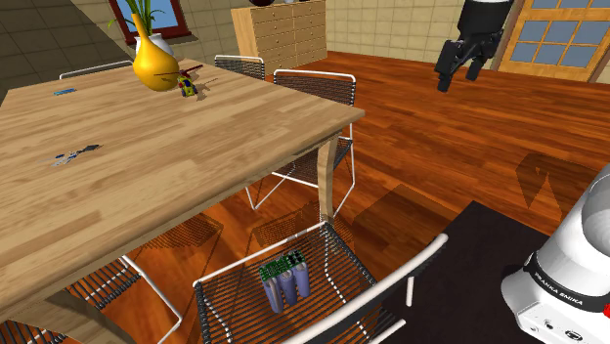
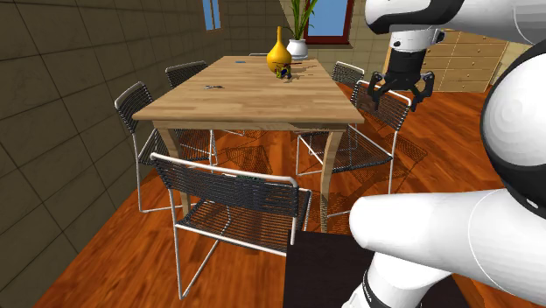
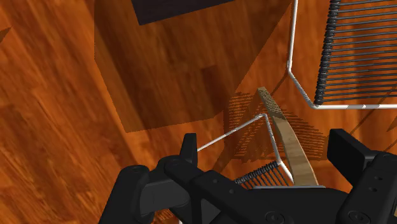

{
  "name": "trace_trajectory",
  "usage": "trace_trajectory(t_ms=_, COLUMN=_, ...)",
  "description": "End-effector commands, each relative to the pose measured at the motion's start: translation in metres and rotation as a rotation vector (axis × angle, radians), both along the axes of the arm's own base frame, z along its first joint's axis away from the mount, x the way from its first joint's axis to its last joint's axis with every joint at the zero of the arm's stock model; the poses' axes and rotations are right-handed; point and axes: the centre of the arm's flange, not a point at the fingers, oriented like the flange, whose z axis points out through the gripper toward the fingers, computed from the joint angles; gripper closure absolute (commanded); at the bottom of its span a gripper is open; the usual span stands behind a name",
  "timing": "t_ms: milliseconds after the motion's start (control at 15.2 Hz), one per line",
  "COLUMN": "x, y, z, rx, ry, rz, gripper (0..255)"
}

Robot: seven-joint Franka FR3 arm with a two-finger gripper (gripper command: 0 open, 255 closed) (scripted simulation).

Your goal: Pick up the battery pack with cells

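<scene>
Black two-finger gripper (image 1: 459,61) empty, fingers spread, high over the floor. Purple-grey, green-capped cylinder-cell battery pack (image 1: 285,279) lies on black wire chair seat (image 1: 230,303), well below toward shoulder view's left. Long axis seemingly points tableward.

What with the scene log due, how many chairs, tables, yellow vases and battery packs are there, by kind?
Chairs: 6
Tables: 1
Yellow vases: 1
Battery packs: 1
Total: 9
</scene>
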Motion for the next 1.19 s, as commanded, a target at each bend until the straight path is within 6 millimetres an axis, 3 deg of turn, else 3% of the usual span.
trace_trajectory(t_ms=0, x=0.000, y=0.000, z=0.000, rx=0.000, ry=0.000, rz=0.000, gripper=0)
trace_trajectory(t_ms=1122, x=0.052, y=0.157, z=-0.145, rx=0.017, ry=0.013, rz=0.168, gripper=0)
